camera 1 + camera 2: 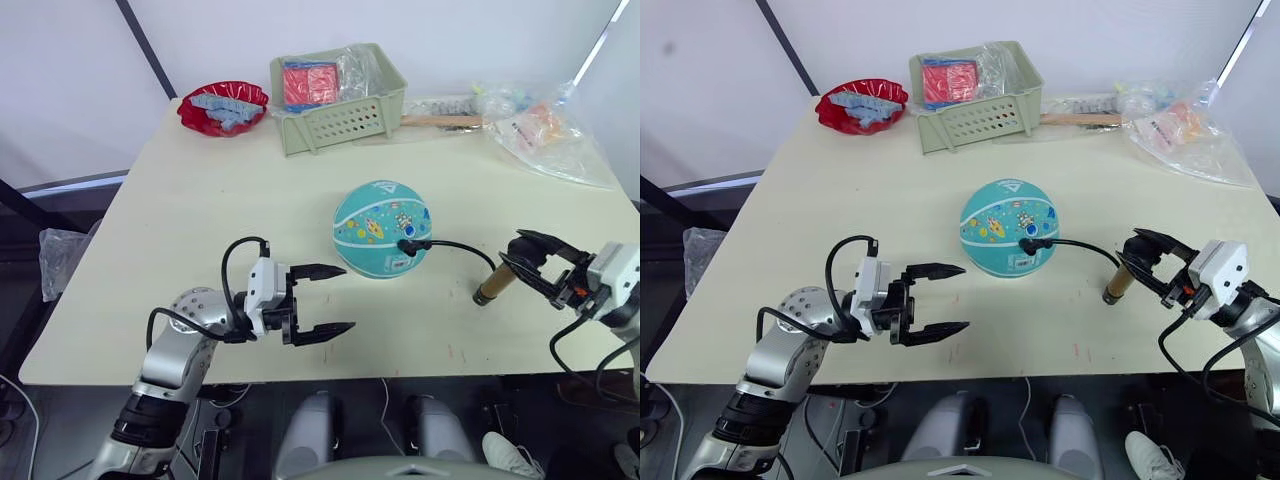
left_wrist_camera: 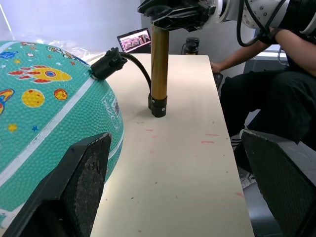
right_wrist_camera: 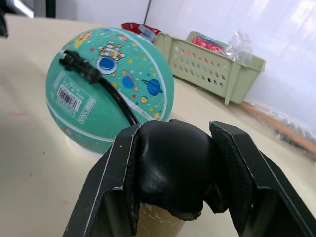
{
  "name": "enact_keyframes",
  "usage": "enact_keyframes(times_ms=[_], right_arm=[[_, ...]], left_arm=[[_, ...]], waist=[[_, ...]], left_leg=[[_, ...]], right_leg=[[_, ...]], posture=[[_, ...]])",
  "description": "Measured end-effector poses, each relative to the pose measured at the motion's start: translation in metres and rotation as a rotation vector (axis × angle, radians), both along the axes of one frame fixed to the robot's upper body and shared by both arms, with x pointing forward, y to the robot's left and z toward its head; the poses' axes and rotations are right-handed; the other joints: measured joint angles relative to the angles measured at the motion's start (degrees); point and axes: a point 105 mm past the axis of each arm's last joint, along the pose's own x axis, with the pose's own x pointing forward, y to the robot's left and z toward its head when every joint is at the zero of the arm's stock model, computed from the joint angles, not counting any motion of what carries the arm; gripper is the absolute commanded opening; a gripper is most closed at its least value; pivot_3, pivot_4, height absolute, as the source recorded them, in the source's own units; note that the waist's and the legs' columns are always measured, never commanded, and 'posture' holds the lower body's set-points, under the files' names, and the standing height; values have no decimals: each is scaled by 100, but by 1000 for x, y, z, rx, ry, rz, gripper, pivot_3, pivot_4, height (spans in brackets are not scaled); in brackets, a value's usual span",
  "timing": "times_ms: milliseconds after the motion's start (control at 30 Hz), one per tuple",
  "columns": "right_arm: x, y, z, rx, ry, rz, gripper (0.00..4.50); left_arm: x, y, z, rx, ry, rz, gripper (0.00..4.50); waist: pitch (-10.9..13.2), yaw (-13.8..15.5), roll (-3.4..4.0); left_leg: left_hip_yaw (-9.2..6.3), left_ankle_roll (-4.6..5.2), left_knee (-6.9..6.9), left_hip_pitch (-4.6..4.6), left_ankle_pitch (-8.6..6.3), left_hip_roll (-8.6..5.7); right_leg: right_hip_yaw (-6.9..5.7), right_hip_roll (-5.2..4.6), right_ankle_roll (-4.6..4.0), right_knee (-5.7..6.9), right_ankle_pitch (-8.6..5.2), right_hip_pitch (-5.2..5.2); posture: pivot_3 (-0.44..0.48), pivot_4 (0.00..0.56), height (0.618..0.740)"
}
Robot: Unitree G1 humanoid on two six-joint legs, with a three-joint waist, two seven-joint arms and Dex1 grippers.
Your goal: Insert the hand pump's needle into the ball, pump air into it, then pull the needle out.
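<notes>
1. The right gripper [image 1: 527, 262] is clamped around the black top of the hand pump [image 1: 497, 280], which stands upright on the table [image 1: 200, 200], right of the ball [image 1: 383, 228].
2. The left gripper [image 1: 330, 298] hangs open, just near-left of the ball, nearer to it.
3. The hose [image 1: 462, 248] runs left to the needle [image 1: 407, 243] fitting, seated in the ball's right side.

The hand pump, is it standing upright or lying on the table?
Upright: the hand pump stands on its base, its top held by the right gripper.
</notes>
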Motion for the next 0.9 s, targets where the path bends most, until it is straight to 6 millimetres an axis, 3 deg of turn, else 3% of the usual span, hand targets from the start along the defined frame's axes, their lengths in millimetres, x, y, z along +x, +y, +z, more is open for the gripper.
enact_keyframes(times_ms=[533, 800, 900], right_arm=[[10, 13, 11, -278, -265, 41, 1646], [12, 18, -21, -589, -332, 152, 1646], [7, 24, -40, -742, -362, 256, 1646]], left_arm=[[4, -4, 5, -22, -12, 2, 4452], [5, -3, 9, -27, -22, 3, 4452], [3, 7, 8, -15, -10, 21, 4452]], waist=[[9, -6, -8], [11, -12, -9], [12, -23, -9]], left_leg=[[18, -11, 1, 7, 7, 0], [30, -35, 0, 8, 21, 0], [30, -38, 1, 11, 23, 3]], right_leg=[[16, 3, 0, 6, 1, -1], [19, 4, 0, 6, 0, -1], [22, 6, 0, 8, 0, -2]], posture=[[0, 150, 738], [0, 150, 738], [0, 150, 738]])
